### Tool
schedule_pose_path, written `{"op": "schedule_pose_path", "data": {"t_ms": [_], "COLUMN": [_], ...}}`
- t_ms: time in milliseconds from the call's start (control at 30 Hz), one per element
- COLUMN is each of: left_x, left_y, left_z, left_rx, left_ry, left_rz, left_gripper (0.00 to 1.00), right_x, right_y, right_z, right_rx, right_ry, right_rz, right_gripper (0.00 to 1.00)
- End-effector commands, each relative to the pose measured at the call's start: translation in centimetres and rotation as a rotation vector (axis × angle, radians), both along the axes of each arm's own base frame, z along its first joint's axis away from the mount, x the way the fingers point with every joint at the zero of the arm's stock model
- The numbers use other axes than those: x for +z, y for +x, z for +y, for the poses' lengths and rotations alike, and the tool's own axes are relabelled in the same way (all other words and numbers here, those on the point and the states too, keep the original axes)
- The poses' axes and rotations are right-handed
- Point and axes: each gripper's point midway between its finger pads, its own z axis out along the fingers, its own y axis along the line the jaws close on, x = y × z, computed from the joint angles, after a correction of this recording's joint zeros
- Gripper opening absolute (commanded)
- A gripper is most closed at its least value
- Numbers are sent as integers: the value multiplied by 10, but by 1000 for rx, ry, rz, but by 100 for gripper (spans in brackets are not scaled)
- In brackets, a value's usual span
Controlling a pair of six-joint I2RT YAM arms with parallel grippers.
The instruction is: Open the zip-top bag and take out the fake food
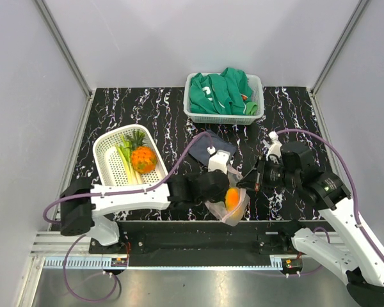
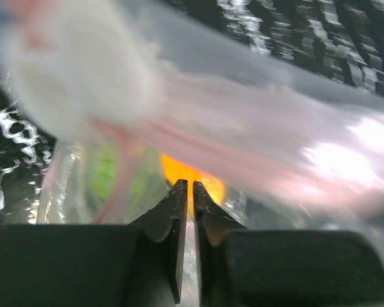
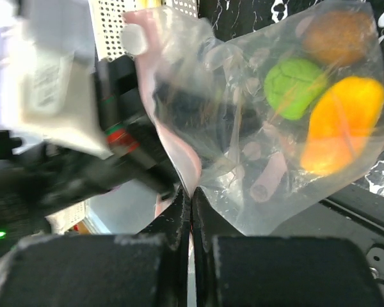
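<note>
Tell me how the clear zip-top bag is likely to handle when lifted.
Probably floppy: the film of the zip-top bag crumples and sags. Likely lopsided, since the orange piece and green piece bunch at one end. The glossy film may slip from the right gripper.

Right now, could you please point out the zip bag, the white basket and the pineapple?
Zip bag [image 3: 243, 153]: right wrist view, on its clear film.
White basket [image 1: 100, 160]: top view, on its left wall.
Pineapple [image 1: 143, 160]: top view, on its orange body.
</note>
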Motion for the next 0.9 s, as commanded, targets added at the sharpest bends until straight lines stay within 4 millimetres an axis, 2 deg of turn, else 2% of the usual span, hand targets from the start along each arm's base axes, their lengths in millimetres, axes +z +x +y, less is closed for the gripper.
{"op": "schedule_pose_path", "data": {"t_ms": [0,67,200,333,400,467,500,533,600,633,700,867], "left_x": [-11,-19,-20,6,15,37,41,58,60,71,69,45], "left_y": [39,44,52,36,24,14,3,-1,-11,-12,-11,2], "left_z": [3,1,-2,-6,-7,-5,-8,-9,-12,-17,-19,-24], "left_rx": [225,278,328,237,179,132,83,72,41,41,48,163], "left_ry": [-16,-23,-47,-84,-99,-151,-177,-248,-302,-367,-397,-360], "left_rz": [-67,-54,-56,-30,5,32,72,85,141,162,211,332], "left_gripper": [18,20,27,18,19,20,21,22,27,27,29,29], "right_x": [1,0,2,4,2,1,1,2,6,7,11,15], "right_y": [2,4,3,4,5,4,5,5,6,5,6,6], "right_z": [8,8,10,9,9,10,10,10,11,11,11,12], "right_rx": [-1,-12,-10,-1,11,24,24,22,22,22,18,10], "right_ry": [39,43,51,40,33,26,25,28,38,40,47,62], "right_rz": [22,36,44,21,17,13,11,10,5,6,1,4], "right_gripper": [0,0,0,0,0,0,0,0,0,0,0,0]}}
